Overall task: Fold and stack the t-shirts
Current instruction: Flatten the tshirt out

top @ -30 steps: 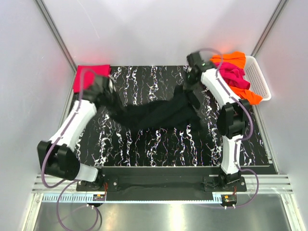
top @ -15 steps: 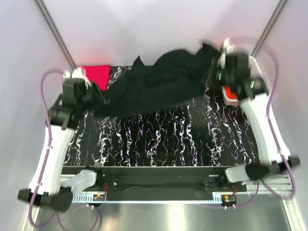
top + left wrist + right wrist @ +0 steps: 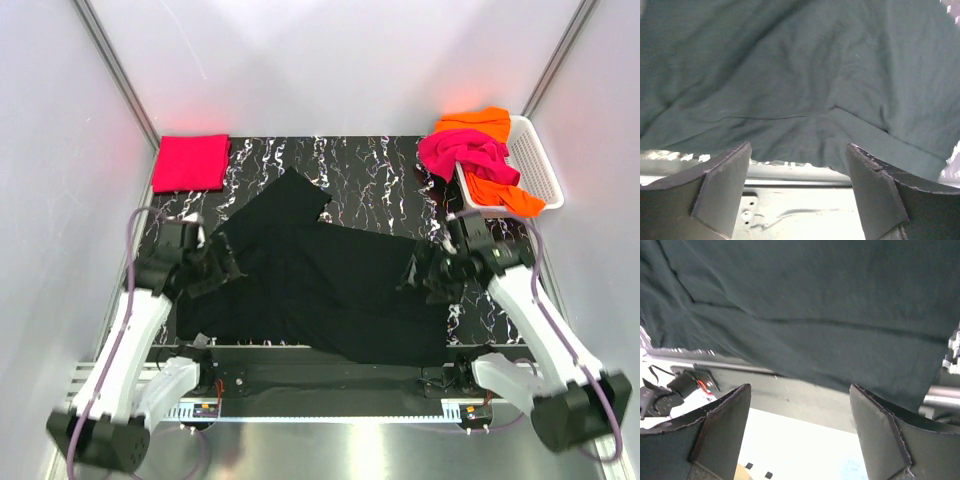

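- The left gripper [image 3: 218, 268] sits low at the left edge of the black t-shirt [image 3: 320, 290]. Its arm is bent up from the near-left corner.
- The right gripper [image 3: 422, 276] mirrors it at the shirt's right edge.
- In both wrist views the jaws are spread wide and hold nothing, with cloth just beyond the fingertips.
- The black t-shirt lies spread on the table [image 3: 370, 175], its near hem hanging over the front edge.
- From above, the dark fingers merge into the dark cloth, so whether they touch it cannot be told.
- Both wrist views cut the shirt off at the frame edges.
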